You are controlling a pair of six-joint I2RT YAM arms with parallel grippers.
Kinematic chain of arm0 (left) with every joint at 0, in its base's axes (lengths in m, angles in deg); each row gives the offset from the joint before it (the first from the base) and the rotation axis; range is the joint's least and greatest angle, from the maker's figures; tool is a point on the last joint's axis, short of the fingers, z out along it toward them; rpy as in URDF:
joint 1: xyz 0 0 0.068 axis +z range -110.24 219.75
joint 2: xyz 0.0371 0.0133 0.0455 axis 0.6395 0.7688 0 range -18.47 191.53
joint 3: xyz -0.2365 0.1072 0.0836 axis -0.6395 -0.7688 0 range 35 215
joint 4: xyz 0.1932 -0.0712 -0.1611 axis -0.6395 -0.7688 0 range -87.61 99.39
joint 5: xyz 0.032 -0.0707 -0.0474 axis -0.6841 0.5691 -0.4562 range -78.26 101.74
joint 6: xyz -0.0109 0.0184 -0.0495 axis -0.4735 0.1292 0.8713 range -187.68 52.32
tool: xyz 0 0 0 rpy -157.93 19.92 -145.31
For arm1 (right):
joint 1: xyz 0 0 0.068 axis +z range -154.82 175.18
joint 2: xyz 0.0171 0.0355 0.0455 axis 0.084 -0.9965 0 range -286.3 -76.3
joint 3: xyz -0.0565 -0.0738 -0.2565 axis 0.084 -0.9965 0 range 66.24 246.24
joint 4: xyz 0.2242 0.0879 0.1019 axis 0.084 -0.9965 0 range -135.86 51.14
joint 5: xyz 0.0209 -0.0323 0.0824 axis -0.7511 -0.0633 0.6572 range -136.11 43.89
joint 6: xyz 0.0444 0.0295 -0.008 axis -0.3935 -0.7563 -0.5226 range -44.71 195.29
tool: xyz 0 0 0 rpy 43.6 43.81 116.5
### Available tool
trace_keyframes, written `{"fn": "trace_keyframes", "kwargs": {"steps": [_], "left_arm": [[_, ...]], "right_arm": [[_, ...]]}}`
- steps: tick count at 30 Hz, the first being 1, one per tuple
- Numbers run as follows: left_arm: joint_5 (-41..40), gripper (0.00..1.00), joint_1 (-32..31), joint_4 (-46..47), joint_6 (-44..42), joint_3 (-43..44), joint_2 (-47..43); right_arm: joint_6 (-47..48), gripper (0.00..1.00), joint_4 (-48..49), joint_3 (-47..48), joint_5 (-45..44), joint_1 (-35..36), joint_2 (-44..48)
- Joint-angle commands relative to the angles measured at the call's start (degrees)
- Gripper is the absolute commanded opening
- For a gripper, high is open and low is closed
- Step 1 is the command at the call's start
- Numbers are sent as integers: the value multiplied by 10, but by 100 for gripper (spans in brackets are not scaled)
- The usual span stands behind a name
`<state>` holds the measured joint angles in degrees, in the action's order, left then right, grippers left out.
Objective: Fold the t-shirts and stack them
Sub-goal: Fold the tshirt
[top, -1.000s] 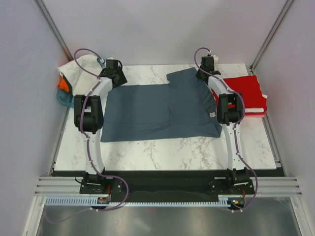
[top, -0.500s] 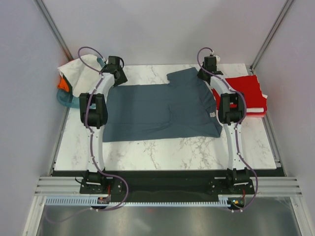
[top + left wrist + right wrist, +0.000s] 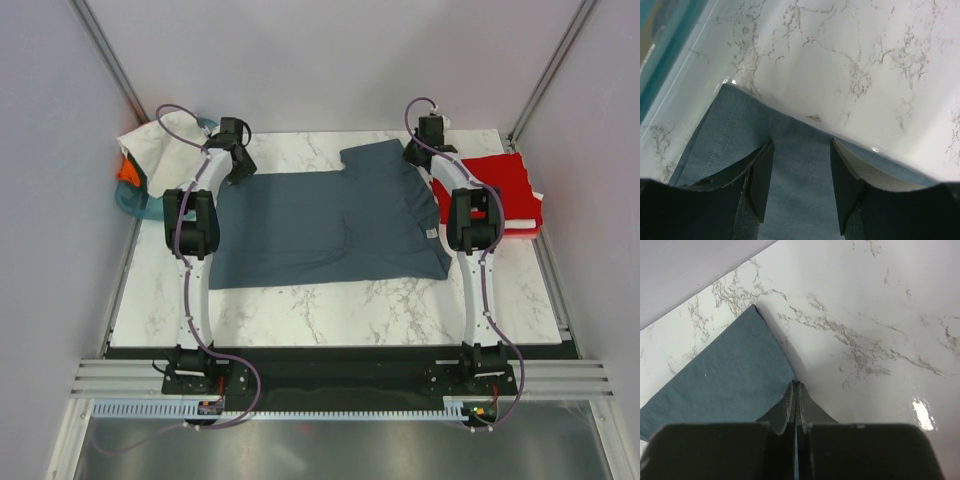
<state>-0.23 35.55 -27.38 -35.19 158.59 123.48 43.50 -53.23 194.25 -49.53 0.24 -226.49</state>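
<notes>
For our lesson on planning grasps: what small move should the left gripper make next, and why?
Probably close the left gripper on the blue-grey shirt: its fingers hang open over the shirt's far edge, while the right gripper is shut at the shirt's edge on its side.

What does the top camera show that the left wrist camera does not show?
Only the top camera shows the folded red shirt and the white shirt. Only the left wrist camera shows that the left gripper is open over the edge of the blue-grey shirt, and the stitching there. Both show this shirt, the marble table and the teal basket.
</notes>
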Motion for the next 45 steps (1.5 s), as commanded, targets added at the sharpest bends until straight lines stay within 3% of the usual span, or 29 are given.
{"fn": "trace_keyframes", "kwargs": {"steps": [1, 13, 16, 20, 28, 31, 45], "left_arm": [[-28, 57, 10, -25, 39, 10, 6], [-61, 59, 3, 5, 36, 10, -11], [-17, 59, -6, 23, -24, 20, -10], [-23, 60, -24, 42, -132, 33, -17], [-149, 61, -29, 46, -297, 33, -15], [-174, 61, -27, 45, -319, 38, 0], [-86, 60, -15, 14, -356, 27, 46]], "right_arm": [[-8, 0, -23, -11, 7, -4, 32], [-24, 0, -19, -18, 27, -14, 33], [-26, 0, -18, -19, 32, -15, 34], [-29, 0, -17, -18, 33, -15, 35], [-39, 0, -8, -14, 56, -15, 32], [-42, 0, -7, -9, 62, -16, 31], [-51, 0, 0, -21, 76, -27, 37]]}}
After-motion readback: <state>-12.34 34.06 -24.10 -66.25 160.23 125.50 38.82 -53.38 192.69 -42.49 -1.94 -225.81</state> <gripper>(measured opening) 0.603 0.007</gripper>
